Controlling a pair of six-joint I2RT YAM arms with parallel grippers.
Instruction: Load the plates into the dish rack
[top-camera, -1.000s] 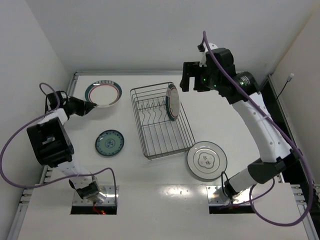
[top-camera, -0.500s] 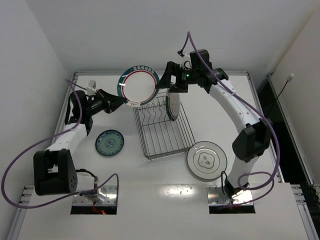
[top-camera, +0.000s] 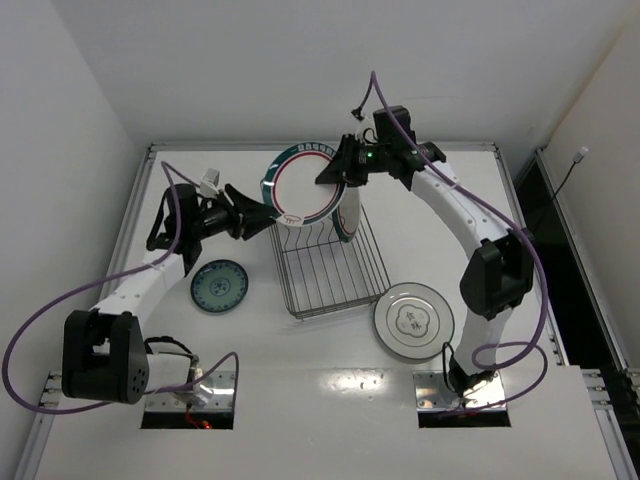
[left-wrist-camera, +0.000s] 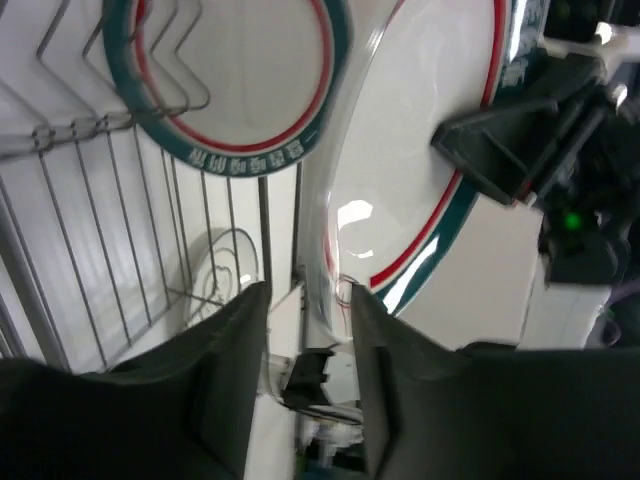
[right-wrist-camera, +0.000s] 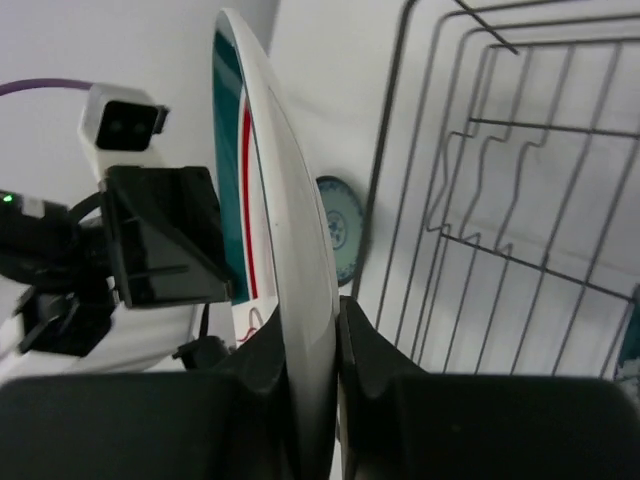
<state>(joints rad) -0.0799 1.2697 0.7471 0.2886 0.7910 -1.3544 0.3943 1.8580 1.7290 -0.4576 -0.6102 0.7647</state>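
Observation:
A white plate with a teal rim and red line (top-camera: 303, 185) stands on edge in the air over the back end of the dish rack (top-camera: 312, 268). My right gripper (top-camera: 330, 174) is shut on its right rim; its fingers press both faces of the plate (right-wrist-camera: 262, 180). My left gripper (top-camera: 268, 217) is at the lower left rim, jaws open, and the rim (left-wrist-camera: 420, 150) runs between them without touching either. A second teal-rimmed plate (top-camera: 346, 212) stands upright in the rack. A small teal plate (top-camera: 219, 285) and a grey-white plate (top-camera: 413, 320) lie flat on the table.
The rack's wire prongs (left-wrist-camera: 100, 250) are just below and in front of the held plate. The small teal plate (right-wrist-camera: 340, 235) lies left of the rack, the grey-white one off its front right corner. Walls close the table at the back and left.
The left gripper lifted the plate from the back left of the table and brought it over the rack. The right gripper swung in and shut on its rim; the left jaws opened.

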